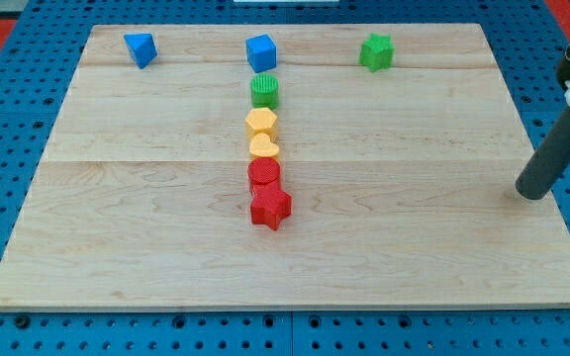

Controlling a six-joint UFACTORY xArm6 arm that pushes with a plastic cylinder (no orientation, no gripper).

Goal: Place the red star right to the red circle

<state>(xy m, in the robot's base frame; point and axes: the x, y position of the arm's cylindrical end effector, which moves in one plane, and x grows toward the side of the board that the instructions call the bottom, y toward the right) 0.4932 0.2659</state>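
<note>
The red star (271, 208) lies near the middle of the wooden board (117, 218), touching the red circle (263, 174) just above it. They end a column of blocks running toward the view's top. My tip (530, 195) rests on the board near its right edge, far to the right of the red star and at about the same height in the view.
Above the red circle stand a yellow heart, a yellow hexagon, a green cylinder (264, 91) and a blue cube (261, 51). A blue block (141, 48) sits at the top left and a green star-like block (376, 51) at the top right.
</note>
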